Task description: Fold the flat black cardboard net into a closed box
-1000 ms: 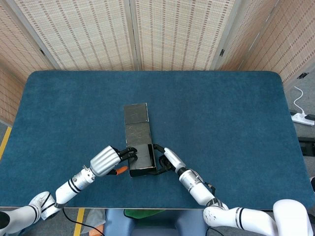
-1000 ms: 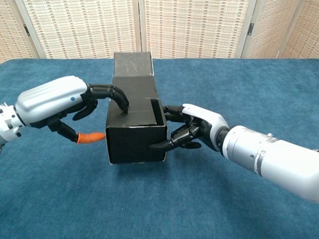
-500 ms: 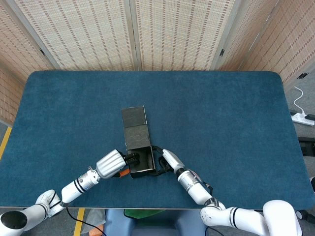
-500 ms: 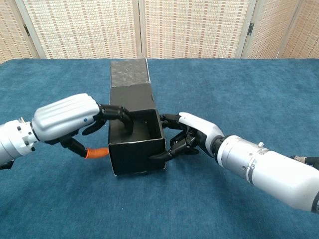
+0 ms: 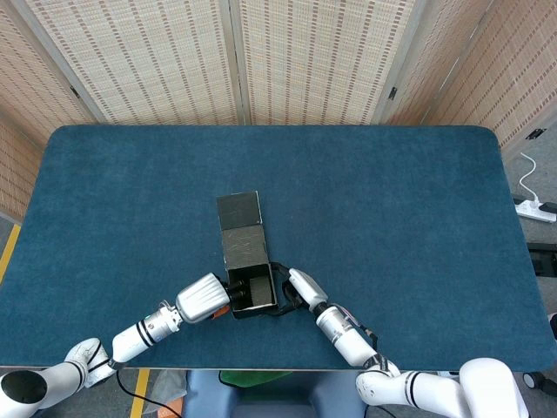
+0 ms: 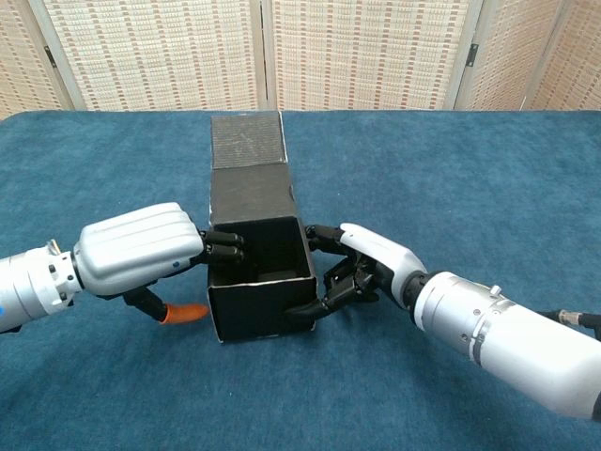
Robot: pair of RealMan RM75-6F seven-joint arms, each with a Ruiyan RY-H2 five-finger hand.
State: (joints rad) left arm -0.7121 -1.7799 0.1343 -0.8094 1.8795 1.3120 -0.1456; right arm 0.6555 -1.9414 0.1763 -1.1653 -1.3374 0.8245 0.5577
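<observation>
Chest view — you're gripping the black cardboard box between both robot hands, left robot hand and right robot hand pinching opposite walls.

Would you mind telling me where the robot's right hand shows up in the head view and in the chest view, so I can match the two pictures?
Head view: the right hand sits low and just right of centre, against the right side of the black box.
Chest view: the right hand is just right of centre, its dark fingers on the box's right wall.
Shared landmark: the open-topped black box, with the left hand on its opposite side.
</observation>
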